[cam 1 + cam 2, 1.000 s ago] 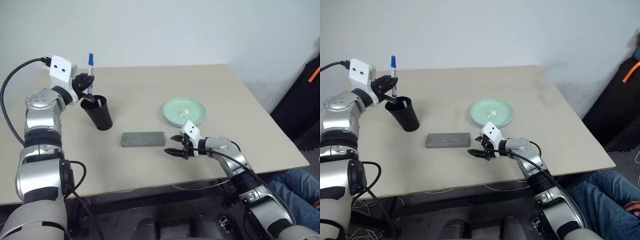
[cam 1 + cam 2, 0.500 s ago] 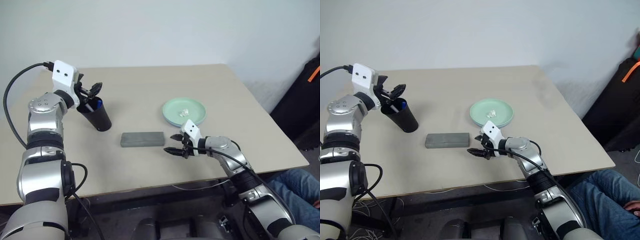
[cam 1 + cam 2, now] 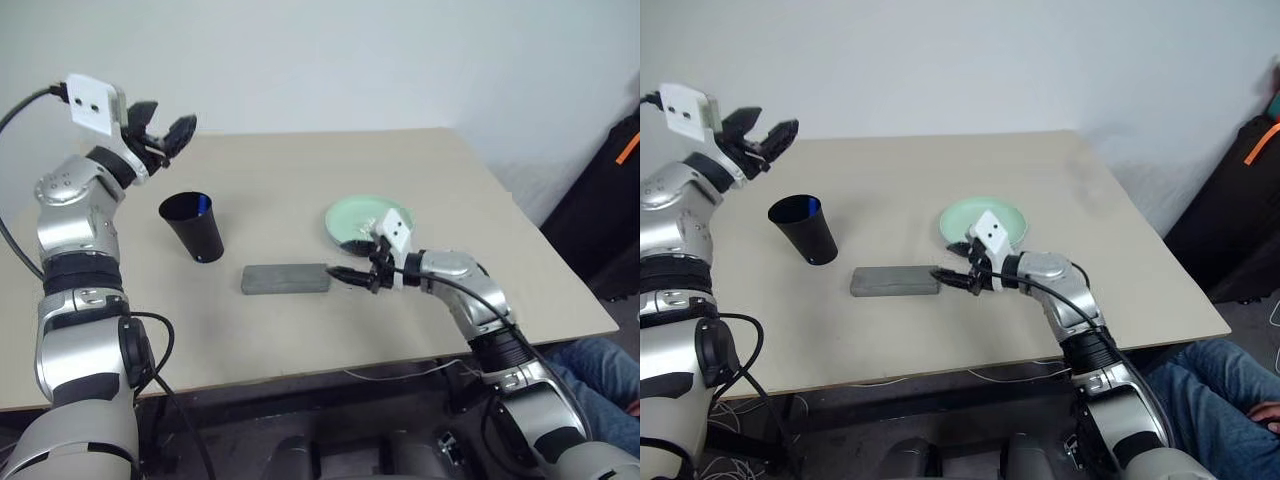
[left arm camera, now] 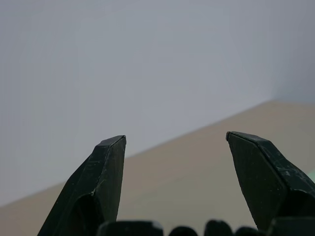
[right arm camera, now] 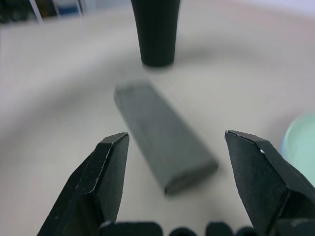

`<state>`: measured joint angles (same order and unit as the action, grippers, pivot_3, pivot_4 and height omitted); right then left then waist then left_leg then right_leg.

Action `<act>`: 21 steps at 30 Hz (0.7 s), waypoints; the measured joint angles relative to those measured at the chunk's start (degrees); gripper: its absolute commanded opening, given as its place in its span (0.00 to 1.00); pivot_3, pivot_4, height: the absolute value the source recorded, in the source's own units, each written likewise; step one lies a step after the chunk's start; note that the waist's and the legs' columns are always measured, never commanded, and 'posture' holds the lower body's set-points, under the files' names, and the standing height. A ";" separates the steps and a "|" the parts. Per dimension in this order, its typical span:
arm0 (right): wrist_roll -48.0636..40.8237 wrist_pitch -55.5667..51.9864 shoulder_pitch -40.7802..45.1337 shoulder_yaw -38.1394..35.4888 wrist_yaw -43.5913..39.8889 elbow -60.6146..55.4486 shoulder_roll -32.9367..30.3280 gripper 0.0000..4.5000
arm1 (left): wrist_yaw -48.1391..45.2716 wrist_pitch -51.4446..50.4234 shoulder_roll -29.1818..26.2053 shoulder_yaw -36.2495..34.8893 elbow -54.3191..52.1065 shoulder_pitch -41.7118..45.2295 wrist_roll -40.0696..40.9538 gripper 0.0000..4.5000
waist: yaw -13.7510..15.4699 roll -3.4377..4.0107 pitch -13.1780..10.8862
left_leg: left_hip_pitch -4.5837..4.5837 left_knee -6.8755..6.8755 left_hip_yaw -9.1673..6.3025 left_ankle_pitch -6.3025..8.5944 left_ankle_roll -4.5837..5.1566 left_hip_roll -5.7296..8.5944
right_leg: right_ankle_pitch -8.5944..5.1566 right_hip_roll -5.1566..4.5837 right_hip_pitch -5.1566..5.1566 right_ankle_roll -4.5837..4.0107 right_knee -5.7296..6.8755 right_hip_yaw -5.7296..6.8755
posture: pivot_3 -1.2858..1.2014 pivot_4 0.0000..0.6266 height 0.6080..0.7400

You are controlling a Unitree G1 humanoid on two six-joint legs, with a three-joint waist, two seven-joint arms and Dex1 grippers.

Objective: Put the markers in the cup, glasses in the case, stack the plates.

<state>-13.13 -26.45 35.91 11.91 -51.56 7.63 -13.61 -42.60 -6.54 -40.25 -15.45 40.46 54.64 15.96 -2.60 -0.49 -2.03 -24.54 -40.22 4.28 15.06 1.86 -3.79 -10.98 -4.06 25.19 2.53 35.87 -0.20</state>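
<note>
A beige table point(image 3: 300, 330) stands against a pale wall. At its middle lies the closed grey case point(image 3: 285, 278). Left of the case stands the black cup point(image 3: 193, 226), a blue marker cap point(image 3: 202, 205) barely visible inside. Right of the case, the green plate point(image 3: 360, 214) is partly hidden by the right gripper point(image 3: 345, 258), its fingers wide and empty. Above the cup, the left gripper point(image 3: 165, 128) is also spread and empty.

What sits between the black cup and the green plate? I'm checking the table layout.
The grey case lies on the table between the cup and the plate, slightly nearer the robot, with the open right gripper at its end; head views.
</note>
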 measured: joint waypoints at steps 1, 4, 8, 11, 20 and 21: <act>-0.70 -0.92 -0.09 -0.16 -0.35 -1.61 -0.82 0.75 | -0.92 -2.58 -0.03 -0.52 -4.31 -1.89 1.68 0.76 | -0.09 0.03 0.00 | 0.01 0.01 0.02 0.00 0.00 0.00 | 0.00 -0.01 0.01 0.00 0.03 -0.04 | 0.52 0.00 1.00; -2.57 -3.08 -0.99 -1.56 -0.85 -5.22 -3.22 0.75 | -3.25 -9.11 -0.11 -0.89 -14.97 -9.92 5.50 0.76 | -0.28 0.05 0.00 | 0.04 0.02 0.02 0.00 0.00 -0.01 | 0.00 0.00 0.03 0.00 0.04 -0.05 | 0.52 0.00 1.00; -3.74 -4.90 -3.39 -3.35 -0.37 -8.58 -6.05 0.75 | -4.51 -17.67 -0.59 -1.74 -27.00 -22.24 9.93 0.76 | -0.29 0.04 0.00 | 0.04 0.00 0.02 0.00 0.00 -0.02 | 0.00 0.00 0.04 0.00 0.07 -0.06 | 0.52 0.00 1.00; -4.39 -5.93 -5.14 -4.92 0.85 -9.75 -7.96 0.75 | -4.85 -21.64 -1.08 -2.89 -35.83 -31.22 12.27 0.76 | -0.02 0.03 0.00 | 0.04 0.00 0.03 0.00 -0.01 -0.02 | 0.00 -0.01 0.04 -0.01 0.06 -0.04 | 0.52 0.00 1.00; -5.60 -7.79 -8.13 -8.88 1.79 -10.44 -13.60 0.75 | -1.01 -20.80 -0.98 -5.01 -41.96 -45.54 10.86 0.76 | 0.11 0.05 0.00 | 0.14 0.01 0.04 0.03 0.05 -0.02 | 0.01 -0.01 -0.02 -0.03 0.05 -0.05 | 0.52 0.00 1.00; -5.79 -8.01 -8.38 -9.06 1.72 -10.44 -14.22 0.75 | -0.75 -20.30 -0.70 -4.96 -41.99 -46.28 10.35 0.76 | 0.13 0.05 -0.01 | 0.15 0.01 0.04 0.02 0.05 -0.02 | 0.01 -0.01 -0.02 -0.04 0.06 -0.05 | 0.52 0.00 1.00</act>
<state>-18.92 -34.45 27.53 2.85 -49.84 -2.81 -27.83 -43.34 -26.84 -40.95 -20.41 -1.54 8.35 26.31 -2.47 -0.44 -2.03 -24.40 -40.21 4.32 15.09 1.91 -3.82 -10.97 -4.07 25.17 2.50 35.93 -0.25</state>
